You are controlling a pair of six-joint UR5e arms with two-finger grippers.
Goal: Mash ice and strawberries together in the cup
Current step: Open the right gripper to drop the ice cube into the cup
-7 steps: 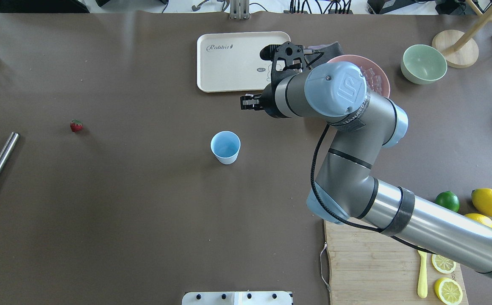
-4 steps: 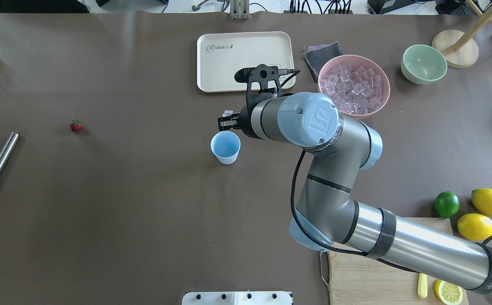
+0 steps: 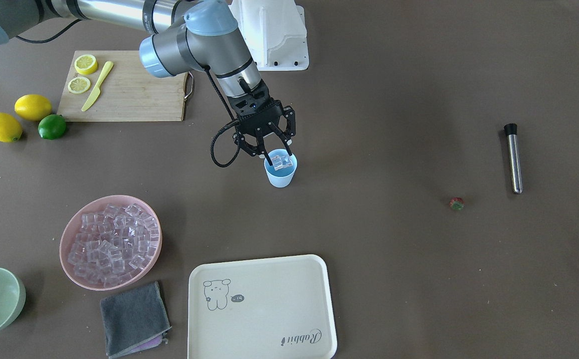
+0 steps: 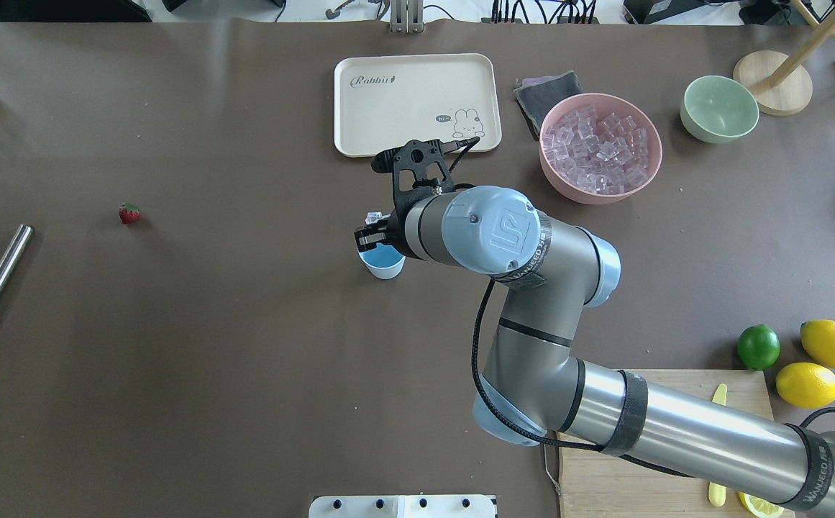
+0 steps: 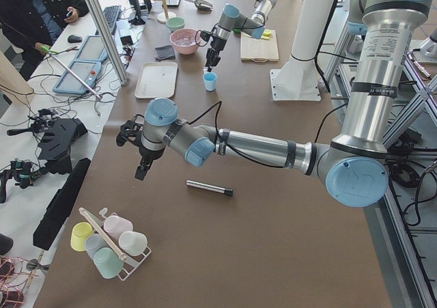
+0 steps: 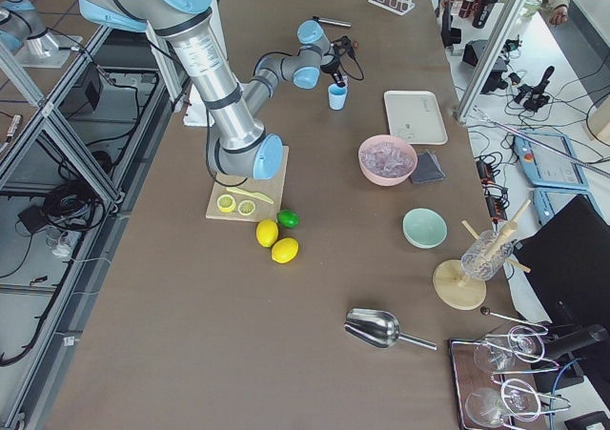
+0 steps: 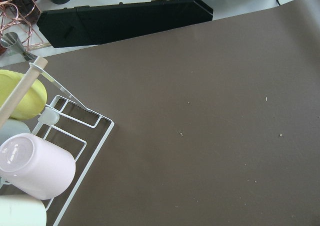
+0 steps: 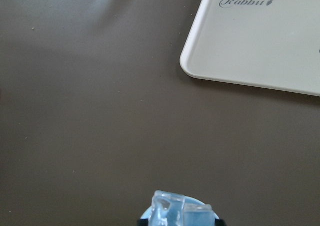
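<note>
Robotics lab, arm pedestal (image 5: 308, 35), aluminium framing (image 5: 102, 28), teach pendants (image 5: 75, 82)

Right arm (image 4: 676, 432): silver-grey tubes, pale blue joint caps (image 4: 493, 229) with UR logo, black bands (image 4: 622, 424), a loose black cable (image 4: 475, 342). Black skeletal gripper (image 3: 279, 156). Left arm (image 5: 259, 145) same livery.

Bright, even light from overhead falls on the matte brown bench (image 4: 172, 403), so shadows there are faint and soft-edged. Glare shows as a pale streak along the polished silver tube of the right arm (image 4: 683, 432). The fixed views are sharp, but in the right wrist view the clear glassy ice cubes (image 8: 177, 211) at the bottom edge blur, while the cream rectangular plastic tray (image 8: 260, 40) stays legible.
</note>
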